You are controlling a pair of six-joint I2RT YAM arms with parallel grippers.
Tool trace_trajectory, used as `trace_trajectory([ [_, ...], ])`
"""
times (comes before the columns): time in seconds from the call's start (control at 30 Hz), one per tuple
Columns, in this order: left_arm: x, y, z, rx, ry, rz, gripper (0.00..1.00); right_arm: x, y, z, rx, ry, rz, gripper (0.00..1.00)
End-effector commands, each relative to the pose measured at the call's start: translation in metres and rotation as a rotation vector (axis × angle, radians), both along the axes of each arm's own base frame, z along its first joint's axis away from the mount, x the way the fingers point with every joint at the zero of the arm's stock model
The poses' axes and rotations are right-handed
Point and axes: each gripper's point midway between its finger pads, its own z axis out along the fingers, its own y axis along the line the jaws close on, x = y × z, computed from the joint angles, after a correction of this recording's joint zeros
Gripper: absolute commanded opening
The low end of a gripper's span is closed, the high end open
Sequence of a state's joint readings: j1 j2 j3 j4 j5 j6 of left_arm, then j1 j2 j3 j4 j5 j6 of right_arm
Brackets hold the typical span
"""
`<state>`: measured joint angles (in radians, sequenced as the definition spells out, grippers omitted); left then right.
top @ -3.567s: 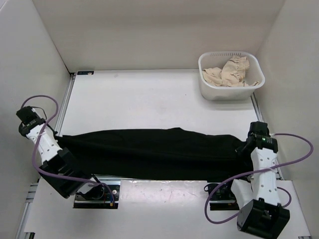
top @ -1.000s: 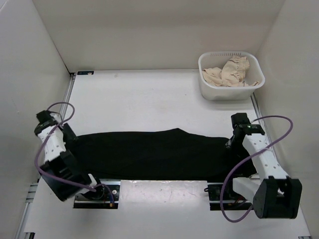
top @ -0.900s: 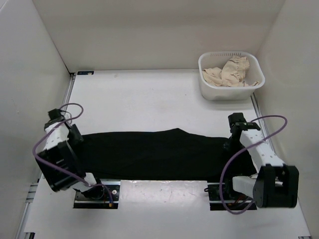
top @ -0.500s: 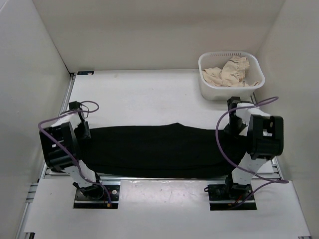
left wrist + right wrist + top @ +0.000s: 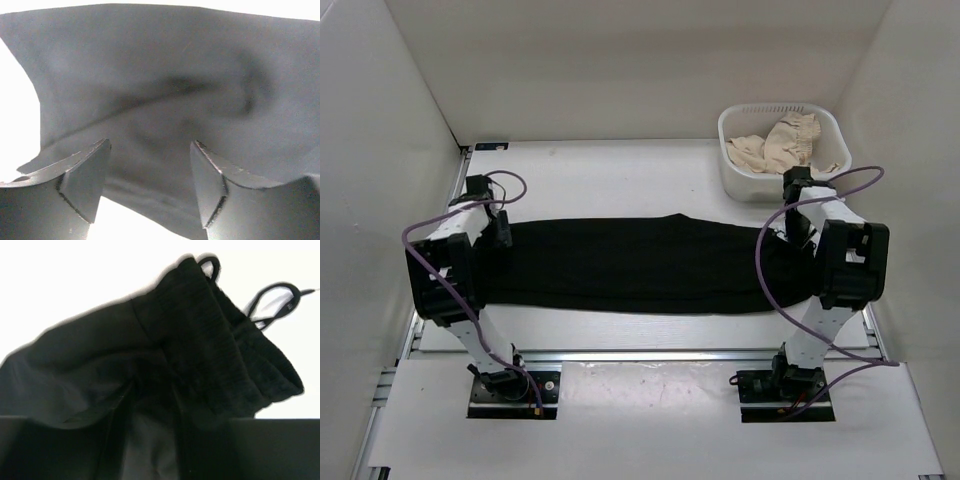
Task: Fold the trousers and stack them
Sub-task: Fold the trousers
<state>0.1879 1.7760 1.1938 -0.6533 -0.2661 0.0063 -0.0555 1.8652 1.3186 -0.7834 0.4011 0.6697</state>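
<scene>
While the two arm bases (image 5: 510, 385) are sitting at the bottom edge of the overhead frame, both arms are reaching up the frame over the white table (image 5: 620, 180). The trousers (image 5: 630, 265) are lying flat on that table as a long black band across the middle of the frame, running from one tool to the other. The left tool (image 5: 496, 230) is standing at the band's left end. In its wrist view its two fingers (image 5: 82, 185) are standing wide apart, with the fabric spreading beyond and between them and nothing visibly pinched. The right tool (image 5: 792, 232) is meeting the band's right end. In its wrist view the ribbed waistband (image 5: 225, 350) is bunching up through the centre and right of the frame, with the drawstring loops (image 5: 272, 292) showing at the upper right. The tool's fingers are merging with the dark cloth along the bottom edge, so I cannot tell whether they are gripping it. Farther up, in the upper right of the overhead frame, a white basket (image 5: 735, 175) is sitting on the table just beyond the right wrist, apart from the trousers, and a crumpled beige cloth (image 5: 780, 145) is lying inside it.
</scene>
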Motion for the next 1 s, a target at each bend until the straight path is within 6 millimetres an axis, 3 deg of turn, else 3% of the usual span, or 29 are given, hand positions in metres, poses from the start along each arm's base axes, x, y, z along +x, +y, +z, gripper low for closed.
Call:
trace_trajectory([
  [0.0,-0.033,0.013,0.024,0.02,0.0,0.06,0.78,-0.008,0.002,0.039,0.014,-0.062,0.104,0.46],
  [0.03,-0.039,0.02,0.032,0.025,-0.023,0.086,0.79,-0.012,0.0,0.057,-0.006,-0.093,0.118,0.58],
  [0.13,-0.057,0.032,0.039,0.048,-0.038,0.132,0.81,-0.041,-0.003,0.079,-0.015,-0.092,0.105,0.74],
  [0.3,-0.078,0.06,0.049,0.047,-0.068,0.241,0.81,-0.077,0.006,0.082,0.054,-0.068,0.094,0.75],
  [0.47,-0.101,0.086,0.032,0.001,-0.019,0.35,0.81,-0.091,0.025,0.051,0.159,-0.046,0.054,0.62],
  [0.53,-0.105,0.086,0.026,-0.014,-0.003,0.359,0.83,-0.085,0.036,0.042,0.217,-0.069,0.049,0.61],
  [0.67,-0.093,0.097,0.026,0.0,-0.039,0.368,0.84,-0.078,0.039,0.026,0.239,-0.081,0.006,0.55],
  [0.8,-0.092,0.099,0.013,-0.003,-0.004,0.372,0.84,-0.074,0.04,0.011,0.246,-0.063,-0.022,0.52],
  [0.97,-0.093,0.099,0.009,-0.003,-0.004,0.372,0.76,-0.077,0.034,0.0,0.214,-0.028,-0.033,0.44],
])
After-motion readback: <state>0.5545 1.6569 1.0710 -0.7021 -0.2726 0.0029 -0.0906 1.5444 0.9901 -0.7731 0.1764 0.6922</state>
